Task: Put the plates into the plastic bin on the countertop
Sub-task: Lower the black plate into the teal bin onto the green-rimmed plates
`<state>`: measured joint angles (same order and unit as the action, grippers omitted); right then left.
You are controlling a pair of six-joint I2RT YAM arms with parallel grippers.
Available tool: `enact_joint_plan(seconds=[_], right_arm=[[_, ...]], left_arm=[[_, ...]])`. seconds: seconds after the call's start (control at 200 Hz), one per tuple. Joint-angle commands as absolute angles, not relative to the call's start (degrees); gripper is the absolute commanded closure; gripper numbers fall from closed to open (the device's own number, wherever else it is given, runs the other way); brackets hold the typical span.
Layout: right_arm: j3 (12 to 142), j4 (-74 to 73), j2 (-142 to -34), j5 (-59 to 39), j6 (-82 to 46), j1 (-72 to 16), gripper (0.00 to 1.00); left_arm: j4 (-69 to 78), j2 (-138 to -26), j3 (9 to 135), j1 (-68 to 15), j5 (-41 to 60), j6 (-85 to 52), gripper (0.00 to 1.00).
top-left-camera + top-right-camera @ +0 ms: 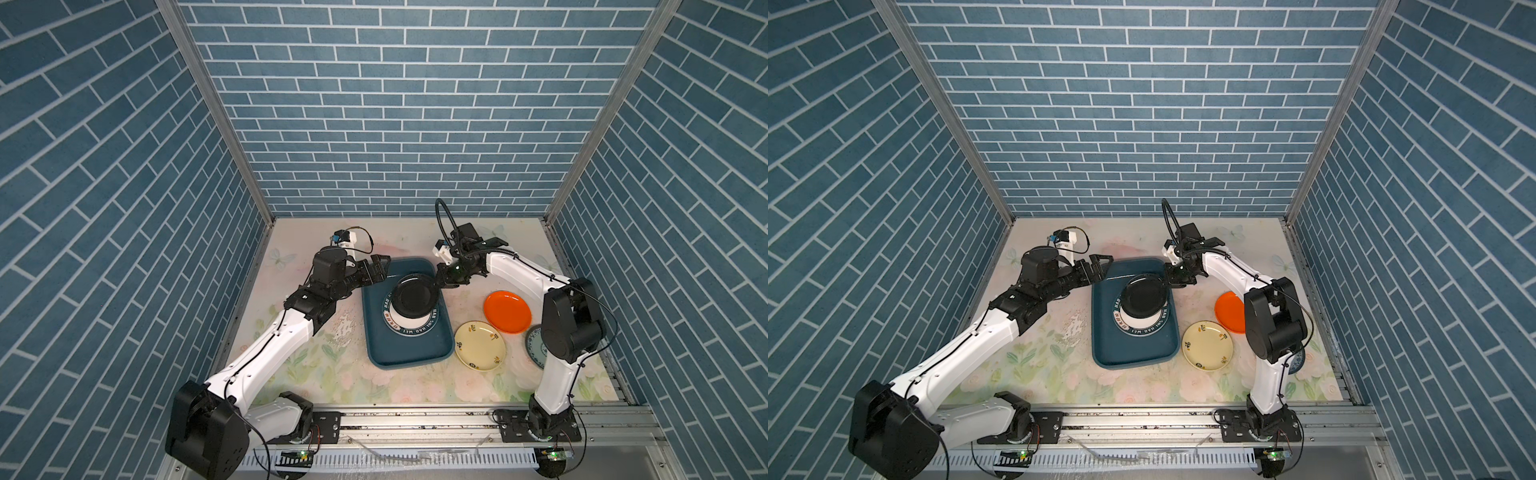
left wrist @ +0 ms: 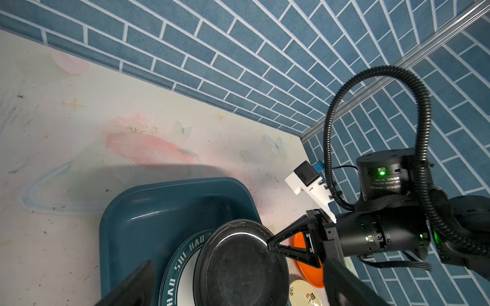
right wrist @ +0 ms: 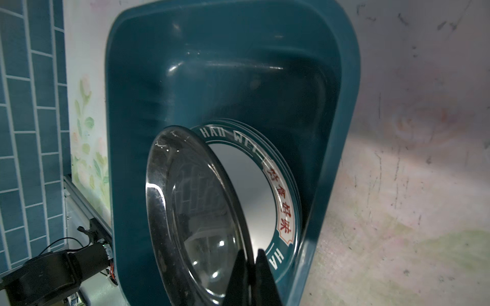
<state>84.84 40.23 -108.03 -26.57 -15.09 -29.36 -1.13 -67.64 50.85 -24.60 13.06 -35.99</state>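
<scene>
A flowered pale surface (image 1: 316, 370) enclosed by blue brick-patterned walls (image 1: 395, 124) is seen from above in both top views. A dark teal plastic bin (image 1: 409, 347) is set near the middle of the surface. Inside the bin, white plates (image 1: 415, 328) with dark-green lettered rims are stacked flat. A black plate (image 1: 415, 296) is held above that stack, within the bin's outline and toward its far end. In the right wrist view the black plate is shown tilted, with one edge lifted clear of the white plates.

The right pincer (image 1: 438, 284) is pressed together on the black plate's rim, at the side of the bin nearer the right arm (image 1: 519, 272). The left pincer (image 1: 383, 269) is spread wide with nothing gripped, and is placed just beside the bin's far left corner.

Three more plates are left on the surface to the right of the bin. An orange plate (image 1: 507, 311) lies farthest back. A cream-yellow plate (image 1: 480, 345) lies just beside the bin's right wall. A blue-patterned plate (image 1: 533, 345) is largely hidden behind the right arm.
</scene>
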Motion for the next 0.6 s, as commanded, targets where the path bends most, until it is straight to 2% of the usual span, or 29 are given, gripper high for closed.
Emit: enact_joint_plan(seconds=[0.0, 0.595], right_arm=[[87.3, 43.0, -109.7, -24.4, -11.8, -30.3, 1.0], [89.8, 45.3, -114.4, -19.7, -9.7, -32.7, 1.0]], left_arm=[[-1.6, -68.0, 51.0, -24.2, 13.4, -35.4, 0.0], [-1.8, -68.3, 51.2, -24.1, 13.6, -35.4, 0.0]])
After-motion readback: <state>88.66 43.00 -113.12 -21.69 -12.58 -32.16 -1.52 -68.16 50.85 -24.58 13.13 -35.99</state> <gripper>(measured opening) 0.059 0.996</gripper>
